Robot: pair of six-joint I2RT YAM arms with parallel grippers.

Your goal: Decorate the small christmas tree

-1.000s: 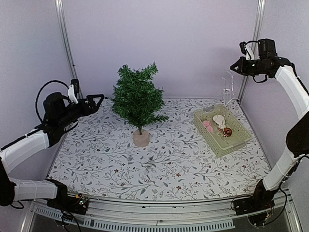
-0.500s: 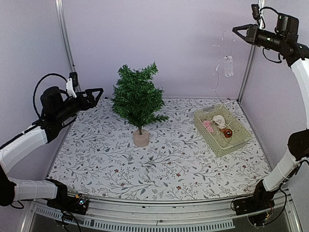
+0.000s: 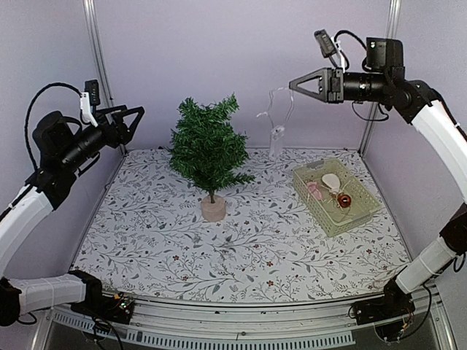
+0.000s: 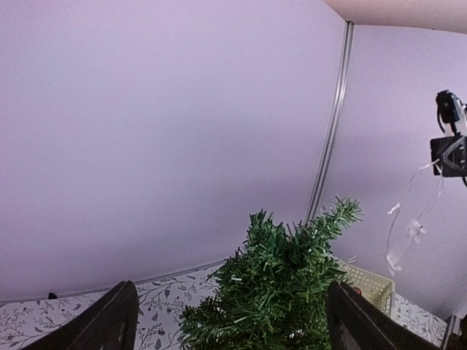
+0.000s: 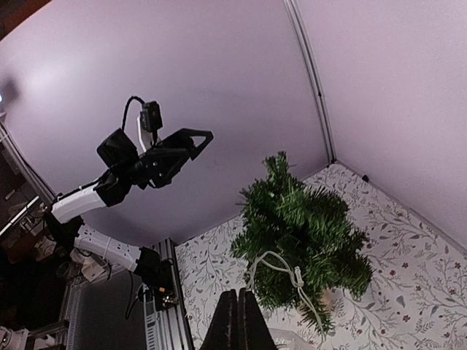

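Left of centre on the flowered tabletop point(image 3: 241, 248) stands the small christmas tree point(image 3: 209, 153), upright on its pale round base point(image 3: 214, 208), its dark green branches reaching higher than the basket point(image 3: 355, 216) that sits well apart from it toward the right edge. Inside the basket lie a pink piece point(image 3: 314, 190), a white piece point(image 3: 330, 179) and a brown ball point(image 3: 344, 199). At the upper right of the overhead view the right fingers point(image 3: 298, 83) are pressed together on a thin pale cord point(image 3: 284, 109), which loops down from their tips and carries a small clear box point(image 3: 276, 138); the box hangs in the air between the tree and the basket, just right of the tree's upper branches and not touching them. From the right wrist view the cord dangles in front of the tree. At the upper left the left fingers point(image 3: 137, 111) hover above the tabletop's left edge, spread wide apart and holding nothing, pointing toward the tree; the left wrist view shows the treetop framed between them.
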